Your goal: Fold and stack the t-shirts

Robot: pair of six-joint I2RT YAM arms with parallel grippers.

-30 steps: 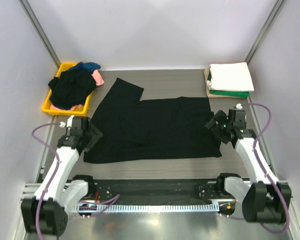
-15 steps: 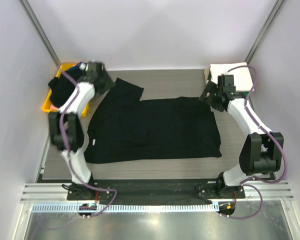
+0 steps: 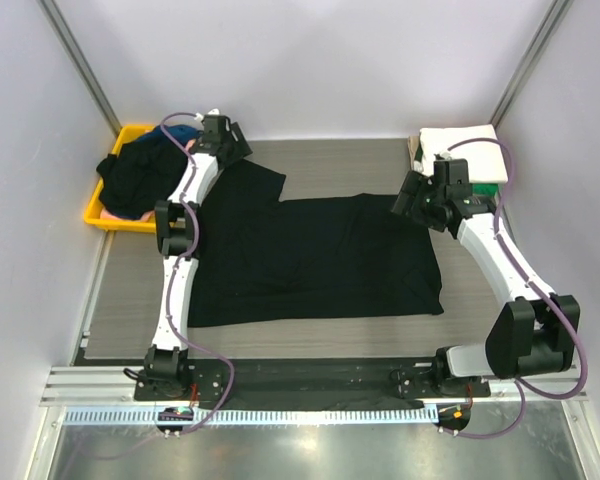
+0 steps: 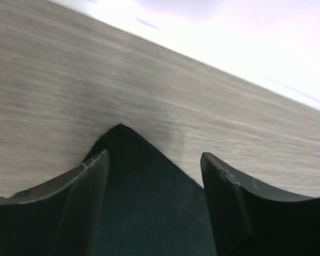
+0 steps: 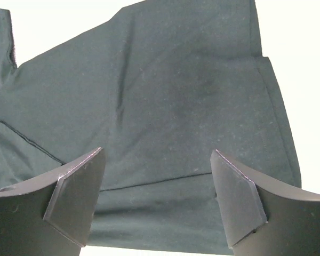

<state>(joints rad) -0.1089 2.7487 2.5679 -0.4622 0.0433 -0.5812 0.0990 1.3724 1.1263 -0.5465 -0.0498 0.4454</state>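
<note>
A large black t-shirt [image 3: 310, 255] lies spread flat on the table, one sleeve pointing to the back left. My left gripper [image 3: 242, 152] is open just above that sleeve's far corner; the corner of the black cloth [image 4: 144, 181] lies between its jaws. My right gripper [image 3: 408, 200] is open over the shirt's back right corner, and the black cloth [image 5: 165, 106] fills its view, untouched. A pile of folded shirts, white [image 3: 462, 152] on top with green under it, sits at the back right. More shirts, black, blue and pink, are heaped [image 3: 140, 178] in the tray.
A yellow plastic tray [image 3: 100, 213] stands at the back left against the left wall. Grey walls close the table on three sides. A metal rail [image 3: 310, 395] with the arm bases runs along the near edge.
Both arms have swung from the near shirt corners to the far ones. The left gripper has moved back from near the shirt's near left corner to the sleeve tip. The right gripper has risen slightly toward the shirt's corner.
</note>
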